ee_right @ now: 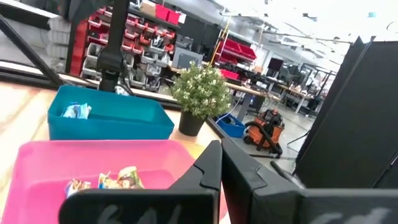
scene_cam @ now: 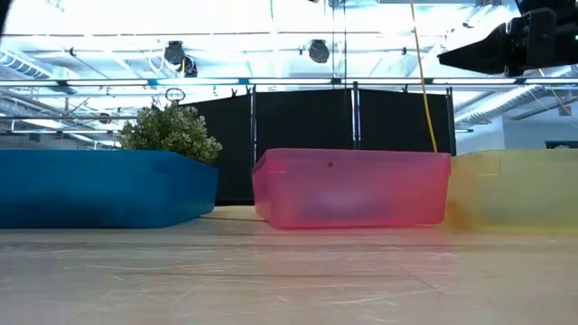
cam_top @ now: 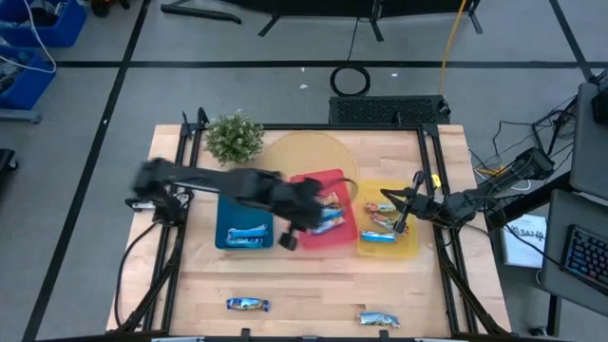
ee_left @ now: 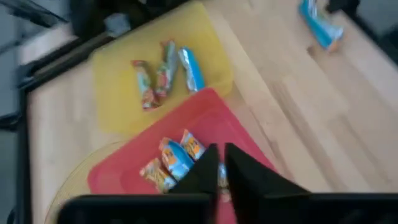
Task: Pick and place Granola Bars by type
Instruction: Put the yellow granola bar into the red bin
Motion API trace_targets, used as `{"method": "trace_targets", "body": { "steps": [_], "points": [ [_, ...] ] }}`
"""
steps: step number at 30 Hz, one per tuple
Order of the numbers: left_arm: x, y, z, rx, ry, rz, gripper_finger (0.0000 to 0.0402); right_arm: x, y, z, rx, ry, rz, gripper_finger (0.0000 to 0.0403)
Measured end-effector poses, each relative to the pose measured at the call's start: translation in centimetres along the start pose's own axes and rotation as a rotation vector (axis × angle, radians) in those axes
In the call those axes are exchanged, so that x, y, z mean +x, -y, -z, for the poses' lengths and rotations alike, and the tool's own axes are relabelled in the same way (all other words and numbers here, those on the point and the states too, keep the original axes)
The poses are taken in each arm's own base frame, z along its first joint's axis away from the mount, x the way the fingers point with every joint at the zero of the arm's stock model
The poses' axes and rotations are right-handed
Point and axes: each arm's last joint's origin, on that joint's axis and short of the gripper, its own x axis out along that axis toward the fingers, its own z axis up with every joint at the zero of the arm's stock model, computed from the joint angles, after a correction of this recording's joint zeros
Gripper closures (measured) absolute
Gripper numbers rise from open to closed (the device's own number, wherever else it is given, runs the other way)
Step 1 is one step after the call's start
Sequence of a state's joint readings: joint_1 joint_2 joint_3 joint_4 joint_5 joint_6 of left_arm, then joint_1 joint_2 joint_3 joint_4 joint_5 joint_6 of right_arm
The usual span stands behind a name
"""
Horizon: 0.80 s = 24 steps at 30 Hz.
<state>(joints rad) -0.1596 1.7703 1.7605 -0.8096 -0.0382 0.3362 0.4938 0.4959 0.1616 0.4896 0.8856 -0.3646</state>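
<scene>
Two granola bars [cam_top: 247,305] lie on the desk's [cam_top: 313,275] near edge while both tools, left [cam_top: 288,239] and right [cam_top: 401,226], have fingers together over trays.

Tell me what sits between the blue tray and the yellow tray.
The red tray, holding granola bars, sits between the blue tray and the yellow tray, clearest in the high view.
</scene>
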Motion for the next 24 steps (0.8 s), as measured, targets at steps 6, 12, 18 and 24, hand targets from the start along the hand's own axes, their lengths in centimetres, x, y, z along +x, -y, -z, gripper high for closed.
{"method": "trace_targets", "body": {
  "steps": [6,12,18,24],
  "points": [
    [-3.9,2.8,8.3,-0.117,0.140,-0.054,0.0384,0.1,-0.3,0.3,-0.015,-0.011,-0.035,0.0403],
    [-5.9,5.6,16.4,-0.259,0.413,-0.102,0.0396,0.1,-0.3,0.3,-0.017,-0.005,-0.057,0.0403],
    [-2.8,8.2,24.0,-0.323,0.560,-0.158,0.0396,0.1,-0.6,0.2,-0.088,0.020,-0.127,0.0403],
    [-2.4,8.8,26.2,-0.336,0.742,-0.242,0.0396,0.1,-0.7,0.0,-0.060,0.058,-0.174,0.0403]
  ]
}}
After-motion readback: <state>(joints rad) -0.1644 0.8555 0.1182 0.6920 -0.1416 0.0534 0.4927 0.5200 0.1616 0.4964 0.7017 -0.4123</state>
